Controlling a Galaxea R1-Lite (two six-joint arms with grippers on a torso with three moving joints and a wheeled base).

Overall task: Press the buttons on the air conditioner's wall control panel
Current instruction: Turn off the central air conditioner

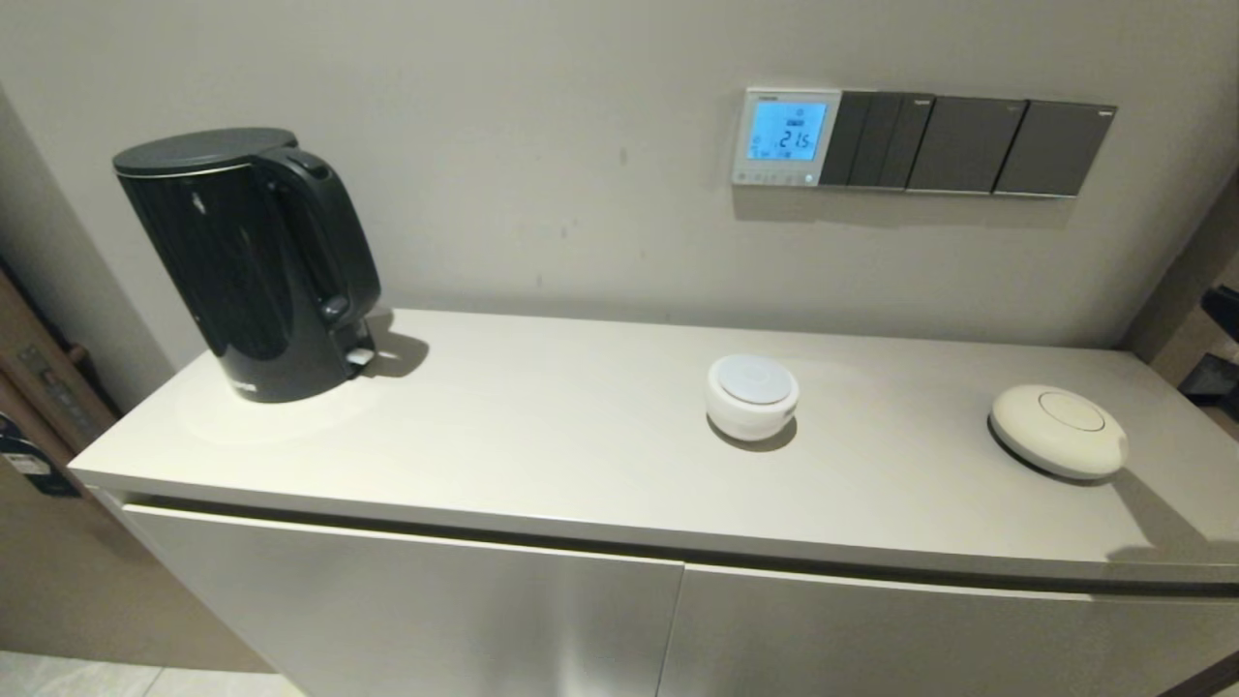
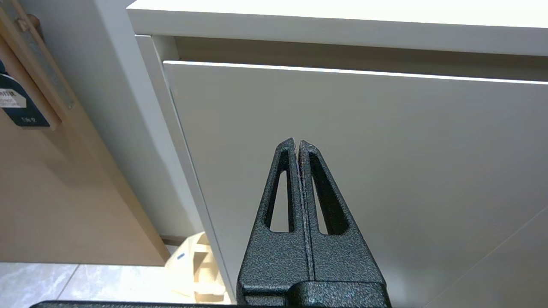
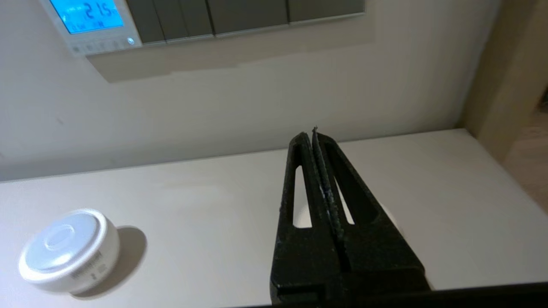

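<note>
The air conditioner's wall control panel (image 1: 789,136) is fixed to the wall above the back of the cabinet's surface (image 1: 542,426), its blue screen lit with digits; it sits flush against the end of a row of dark grey switch plates (image 1: 968,143), on the side towards the black electric kettle (image 1: 247,261); the buttons (image 1: 774,177) run in a line along the panel's lower edge, just under the screen, and in the right wrist view they show as small pale dots (image 3: 102,44) below the glowing display.

The right gripper (image 3: 314,134) hangs over the surface well below the panel and off towards the switch plates' side, its fingers pressed together and holding nothing; a white round puck-like device (image 3: 68,250) sits on the surface near it. The left gripper (image 2: 297,143) is parked low in front of the cabinet door (image 2: 364,171), far under the panel, fingers likewise closed flat against each other and empty.

There is nothing here to grasp: the panel is rigid and wall-fixed; the buttons look tiny, closely spaced and likely shallow in travel, so the joined fingertips would serve as a single blunt poker; contact should be square to the wall and light, since a slanted or heavy push could land on a neighbouring button, the screen or the adjoining switch plate.
</note>
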